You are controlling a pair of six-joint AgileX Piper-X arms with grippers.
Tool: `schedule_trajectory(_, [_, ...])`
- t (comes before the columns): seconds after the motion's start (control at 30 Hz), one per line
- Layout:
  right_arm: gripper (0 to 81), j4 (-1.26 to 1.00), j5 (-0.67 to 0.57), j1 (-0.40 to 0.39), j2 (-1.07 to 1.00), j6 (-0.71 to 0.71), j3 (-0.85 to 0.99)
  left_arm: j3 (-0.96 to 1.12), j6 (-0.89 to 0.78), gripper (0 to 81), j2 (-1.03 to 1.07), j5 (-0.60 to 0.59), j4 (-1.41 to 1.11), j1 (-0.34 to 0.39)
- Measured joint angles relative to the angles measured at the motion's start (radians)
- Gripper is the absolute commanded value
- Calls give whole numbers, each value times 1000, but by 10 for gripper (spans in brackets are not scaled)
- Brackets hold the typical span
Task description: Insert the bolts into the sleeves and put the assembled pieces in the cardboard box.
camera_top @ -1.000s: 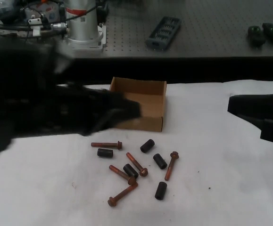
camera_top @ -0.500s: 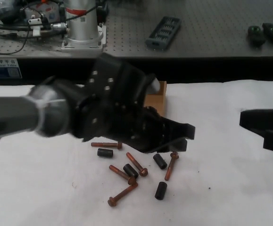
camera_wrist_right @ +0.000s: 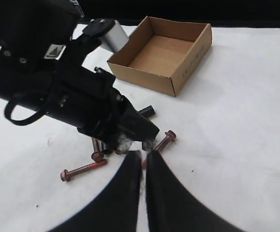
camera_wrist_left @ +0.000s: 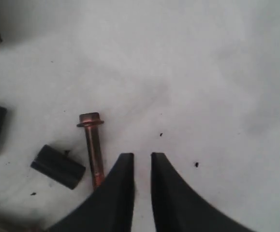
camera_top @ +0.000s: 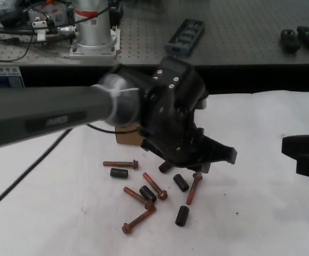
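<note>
over the bolt [camera_wrist_left: 92, 145] and sleeve [camera_wrist_left: 58, 166], loose at 5 o'clock of the cardboard box [camera_wrist_right: 147, 78], has just swept in from 9 o'clock with the left gripper [camera_wrist_left: 142, 157], fingers nearly together, empty. has backed toward 3 o'clock with the right gripper [camera_wrist_right: 143, 153], closed. probably begins the first pick.

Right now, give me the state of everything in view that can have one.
left gripper: slightly open, empty.
right gripper: shut, empty.
cardboard box: upright, open-topped, nothing inside.
bolts: lying loose, none inserted.
sleeves: lying loose, unassembled.
</note>
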State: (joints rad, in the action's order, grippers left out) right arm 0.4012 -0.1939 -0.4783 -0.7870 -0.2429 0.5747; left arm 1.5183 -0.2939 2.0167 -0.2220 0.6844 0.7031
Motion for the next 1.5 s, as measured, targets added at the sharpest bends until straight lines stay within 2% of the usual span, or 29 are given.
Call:
schedule_trajectory(0.3, [51,35,3,0,0,0,0,113,40,120,109,40,123,5])
schedule_trajectory(0.37, [51,35,3,0,0,0,0,129,40,163,125,41,133,7])
schedule_trajectory(0.53, [51,35,3,0,0,0,0,142,42,335,134,41,145,6])
schedule_trajectory(0.6, [51,35,3,0,0,0,0,144,44,346,134,41,145,6])
schedule_trajectory(1.0, [51,43,3,0,0,0,0,150,51,342,165,47,140,18])
schedule_trajectory(1.2, [51,51,3,0,0,0,0,153,57,253,179,71,139,36])
schedule_trajectory(1.4, [51,51,3,0,0,0,0,155,128,217,180,173,145,62])
schedule_trajectory(1.5, [51,53,3,0,0,2,0,155,199,140,180,222,153,73])
